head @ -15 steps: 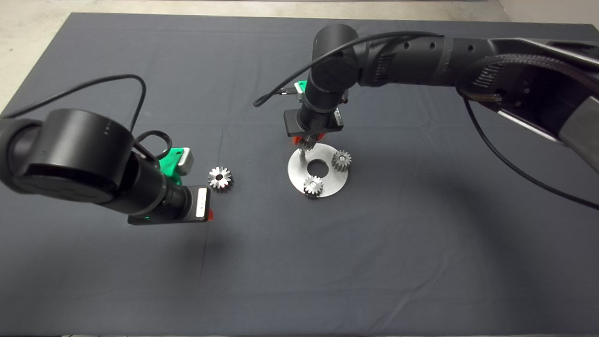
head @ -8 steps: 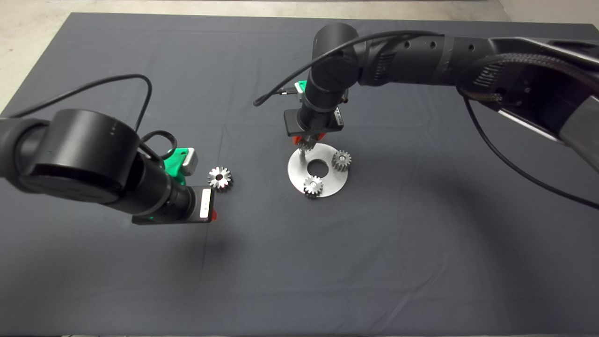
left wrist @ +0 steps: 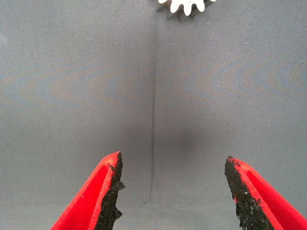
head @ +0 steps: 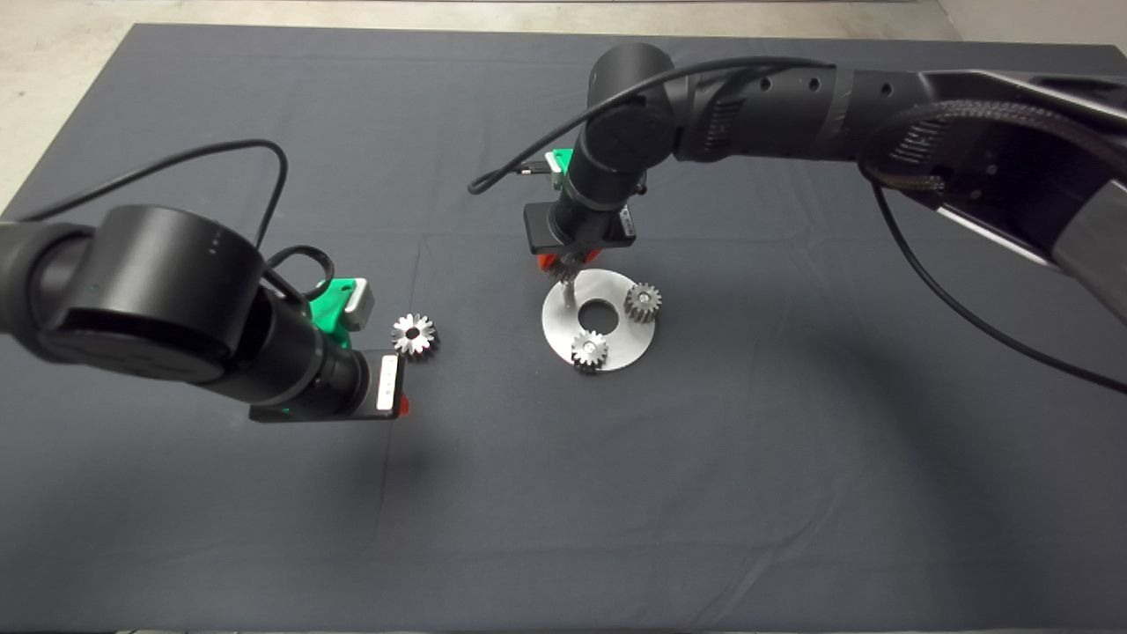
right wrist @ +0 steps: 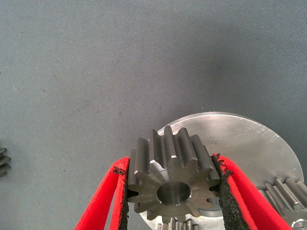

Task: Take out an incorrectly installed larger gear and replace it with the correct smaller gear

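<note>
Smaller gear (right wrist: 172,184): clamped flat by its teeth between the black pads of the right claw (right wrist: 170,163), centre hole facing the wrist camera, held just over the rim of the metal disc (right wrist: 249,139). Impossible to tell whether touching the disc or hanging clear of it.

Dark mat (head: 704,493): spread across the whole table, a faint crease down its left half.

Right claw (head: 563,262): reaching in from the right on a long black arm, pointing straight down over the disc's far-left edge.

Left claw (head: 401,405): low over bare mat on the left, fingers spread wide with nothing between them (left wrist: 172,165). White label on its wrist, print too small to read.

Disc (head: 616,343): round, shiny, flat on the mat near the middle, large hole at its centre.

Larger gear (head: 413,335): bright silver, lying flat on the mat well left of the disc, near the left claw; only its toothed edge (left wrist: 187,5) visible from the left wrist.

Two small gears on the disc: one at the right edge (head: 644,301), one at the near edge (head: 589,350).
</note>
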`<move>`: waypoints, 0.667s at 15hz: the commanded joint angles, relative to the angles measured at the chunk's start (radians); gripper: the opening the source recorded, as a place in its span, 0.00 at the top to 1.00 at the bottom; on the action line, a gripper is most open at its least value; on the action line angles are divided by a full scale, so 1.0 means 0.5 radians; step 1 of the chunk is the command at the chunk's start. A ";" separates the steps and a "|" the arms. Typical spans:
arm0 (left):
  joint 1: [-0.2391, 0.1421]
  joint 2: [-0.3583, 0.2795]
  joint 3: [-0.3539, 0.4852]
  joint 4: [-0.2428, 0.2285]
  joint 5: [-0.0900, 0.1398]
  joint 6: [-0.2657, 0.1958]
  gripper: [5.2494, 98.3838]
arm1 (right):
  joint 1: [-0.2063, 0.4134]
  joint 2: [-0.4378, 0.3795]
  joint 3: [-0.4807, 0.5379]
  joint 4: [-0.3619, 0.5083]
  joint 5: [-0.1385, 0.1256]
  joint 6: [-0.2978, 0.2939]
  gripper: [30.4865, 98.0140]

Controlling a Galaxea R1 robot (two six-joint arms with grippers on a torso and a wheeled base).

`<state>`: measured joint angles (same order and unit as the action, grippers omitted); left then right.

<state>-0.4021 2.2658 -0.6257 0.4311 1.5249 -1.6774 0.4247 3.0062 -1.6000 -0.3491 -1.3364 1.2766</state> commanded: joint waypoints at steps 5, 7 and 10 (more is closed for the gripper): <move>-0.033 0.001 0.006 0.021 0.174 0.005 0.48 | 0.062 0.012 0.007 -0.099 0.013 0.009 0.88; -0.033 0.005 0.003 0.021 0.172 0.005 0.48 | 0.061 0.012 0.019 -0.096 0.010 0.015 0.88; -0.033 0.005 0.008 0.021 0.172 0.005 0.48 | 0.034 0.009 0.022 -0.093 -0.013 0.015 0.88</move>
<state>-0.4026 2.2660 -0.6262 0.4311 1.5249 -1.6774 0.4225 3.0062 -1.6000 -0.3689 -1.3390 1.2768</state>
